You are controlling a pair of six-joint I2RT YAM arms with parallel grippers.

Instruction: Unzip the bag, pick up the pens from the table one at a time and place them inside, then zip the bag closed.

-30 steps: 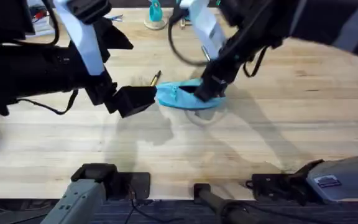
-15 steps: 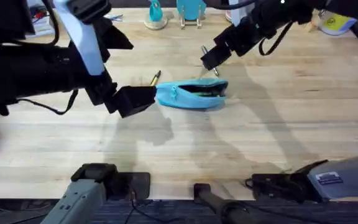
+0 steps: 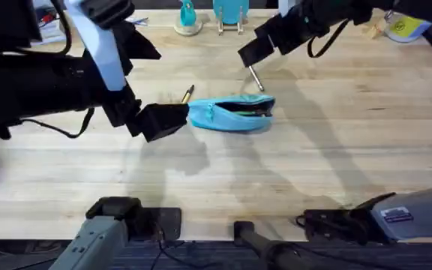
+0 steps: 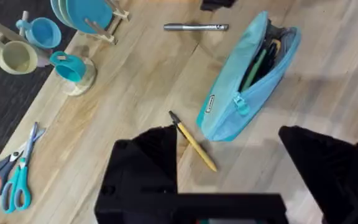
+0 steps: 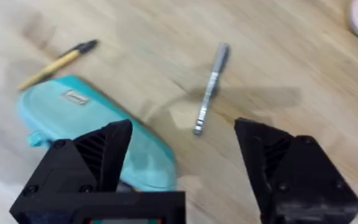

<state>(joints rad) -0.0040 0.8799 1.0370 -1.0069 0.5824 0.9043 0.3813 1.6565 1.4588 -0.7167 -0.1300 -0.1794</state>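
Upper centre of overhead frame: right hand (image 3: 250,58) spread over silver pen (image 3: 255,78); straddle barrel mid-length, then pinch. Left hand (image 4: 229,174) spread, idle.

Bright, even light falls from above onto the pale counter (image 3: 336,142). Soft grey shadows of the arms spread across the wood, one beside the bag (image 3: 232,115). The left arm, close under the overhead camera, looks large, dark and blurred. The right wrist view is smeared with motion blur; the silver pen (image 5: 211,88) looks soft. The left wrist view is sharper.
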